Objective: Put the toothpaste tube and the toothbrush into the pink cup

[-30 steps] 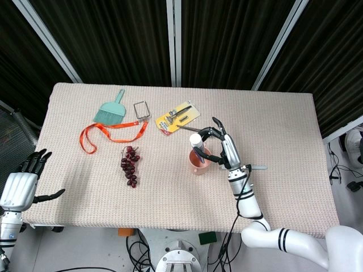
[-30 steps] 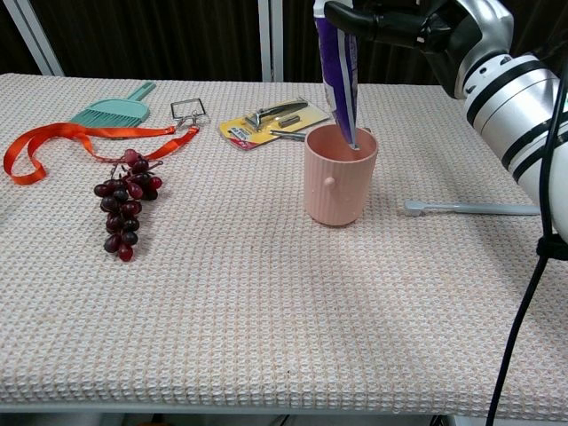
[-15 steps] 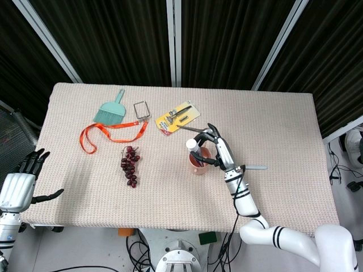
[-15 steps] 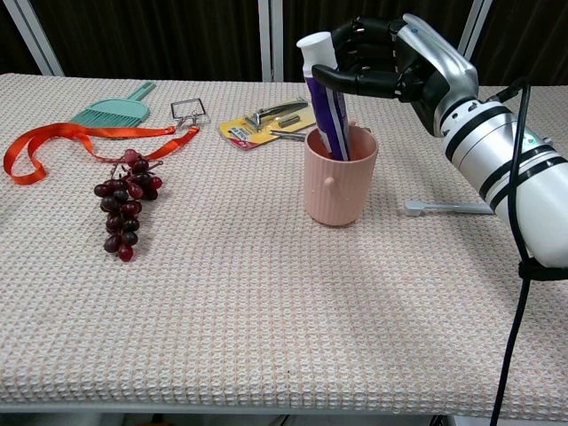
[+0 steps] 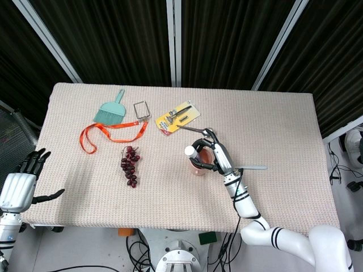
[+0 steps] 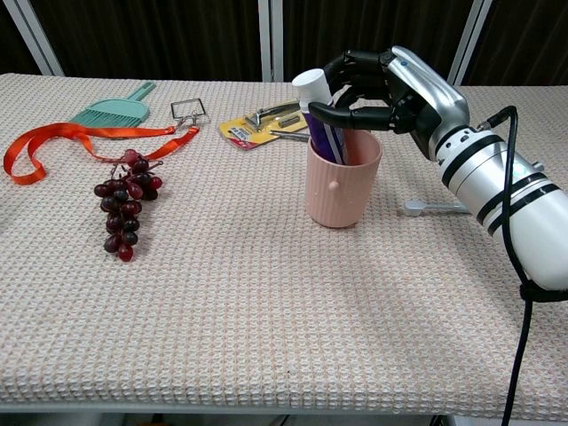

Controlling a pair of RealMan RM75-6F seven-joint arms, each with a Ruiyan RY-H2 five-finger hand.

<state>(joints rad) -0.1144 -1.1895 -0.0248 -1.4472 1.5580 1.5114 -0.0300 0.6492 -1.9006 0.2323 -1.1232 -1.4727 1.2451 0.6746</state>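
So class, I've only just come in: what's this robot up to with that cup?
The right hand holds the toothpaste tube, which stands cap-up inside the pink cup near the middle of the table. The toothbrush lies on the table beside the cup, so that part of the job is not yet done. The left hand hangs open off the table's near left corner, holding nothing.

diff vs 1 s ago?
The right robot hand came down, lowering the toothpaste tube deeper into the pink cup; it is still gripped. The toothbrush, grapes and left robot hand stayed put.
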